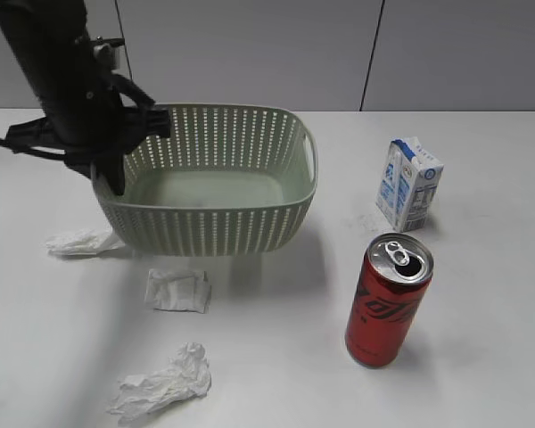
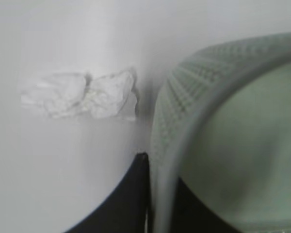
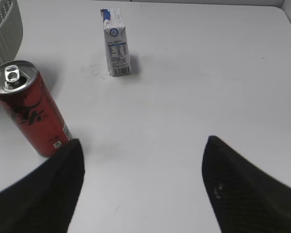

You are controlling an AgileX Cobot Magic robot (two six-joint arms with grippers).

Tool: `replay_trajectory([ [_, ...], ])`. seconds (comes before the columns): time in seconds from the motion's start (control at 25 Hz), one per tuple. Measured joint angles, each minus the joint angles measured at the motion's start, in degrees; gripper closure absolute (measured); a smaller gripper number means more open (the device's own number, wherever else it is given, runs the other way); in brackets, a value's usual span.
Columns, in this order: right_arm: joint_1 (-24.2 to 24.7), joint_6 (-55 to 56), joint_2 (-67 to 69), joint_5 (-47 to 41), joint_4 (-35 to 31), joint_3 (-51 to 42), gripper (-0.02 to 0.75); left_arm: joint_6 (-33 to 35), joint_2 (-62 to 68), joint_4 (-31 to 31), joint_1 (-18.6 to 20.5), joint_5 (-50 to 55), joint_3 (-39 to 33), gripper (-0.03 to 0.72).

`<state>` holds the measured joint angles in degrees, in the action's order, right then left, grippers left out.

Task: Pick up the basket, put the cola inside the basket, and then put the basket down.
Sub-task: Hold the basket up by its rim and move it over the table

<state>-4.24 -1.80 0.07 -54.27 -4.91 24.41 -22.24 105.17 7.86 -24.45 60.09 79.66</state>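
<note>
The pale green slotted basket (image 1: 214, 234) is held up over the back left of the white table, with nothing inside it. My left gripper (image 1: 116, 169) is shut on its left wall. In the left wrist view the black fingers (image 2: 162, 167) pinch the basket's rim (image 2: 184, 97) between them. The cola (image 1: 388, 303), a tall red can with an opened silver top, stands upright to the right of the basket and nearer the front. My right gripper (image 3: 143, 145) is open and empty, and the cola (image 3: 31, 114) is just beyond its left finger. The right arm does not show in the exterior view.
A white-and-blue milk carton (image 1: 410, 183) stands behind the cola; it also shows in the right wrist view (image 3: 116, 43). Three crumpled tissues lie left and in front of the basket (image 1: 85, 241) (image 1: 178, 290) (image 1: 165, 383). A basket corner (image 3: 2, 29) shows at the far left.
</note>
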Motion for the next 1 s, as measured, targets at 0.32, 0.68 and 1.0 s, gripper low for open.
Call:
replay_trajectory([
  [0.32,0.00,-1.19,19.89,-0.58,-5.69,9.88,0.167,0.26,-7.39,-1.84,0.00,-3.59,-7.83,0.686],
  [0.68,-2.18,-5.68,49.84,-5.87,-13.40,25.72,0.167,4.39,-6.85,1.92,0.09,-8.08,-8.11,0.686],
  [1.0,-21.82,3.48,67.66,-7.05,-6.88,33.40,0.167,5.56,-2.79,1.92,0.46,-8.80,-8.12,0.686],
])
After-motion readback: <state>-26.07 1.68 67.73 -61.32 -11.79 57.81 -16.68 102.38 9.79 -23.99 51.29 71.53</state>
